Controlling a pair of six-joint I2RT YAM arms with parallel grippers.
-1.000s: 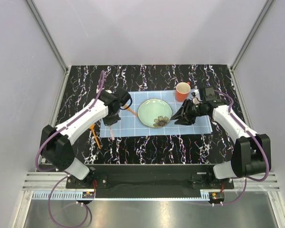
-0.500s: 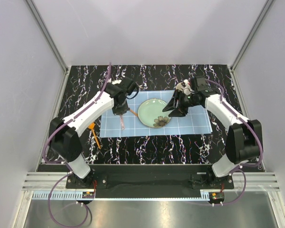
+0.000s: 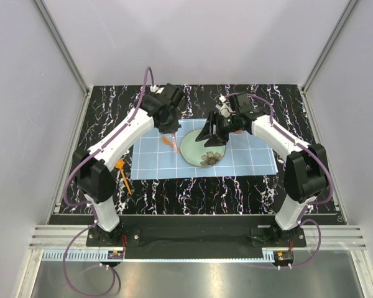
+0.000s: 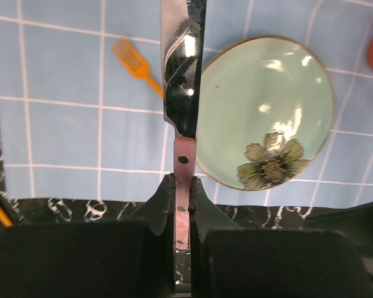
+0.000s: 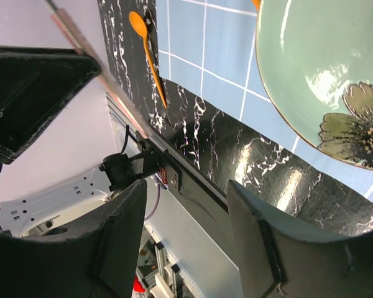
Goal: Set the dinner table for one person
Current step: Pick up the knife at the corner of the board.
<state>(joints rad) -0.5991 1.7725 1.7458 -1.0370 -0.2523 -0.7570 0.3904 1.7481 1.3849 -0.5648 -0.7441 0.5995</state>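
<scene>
Both arms have swung inward; the left gripper pinches a knife, the right gripper hangs spread. Beneath them the glossy black, white-veined bench lies flat, long axis left to right.

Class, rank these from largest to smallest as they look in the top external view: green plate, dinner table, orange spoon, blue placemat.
1. dinner table
2. blue placemat
3. green plate
4. orange spoon

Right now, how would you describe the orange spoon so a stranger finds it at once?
Find the black marbled table and its blue placemat. The spoon lies on bare table just off the mat's left edge. The other orange piece, a fork, lies on the mat beside the plate.
</scene>
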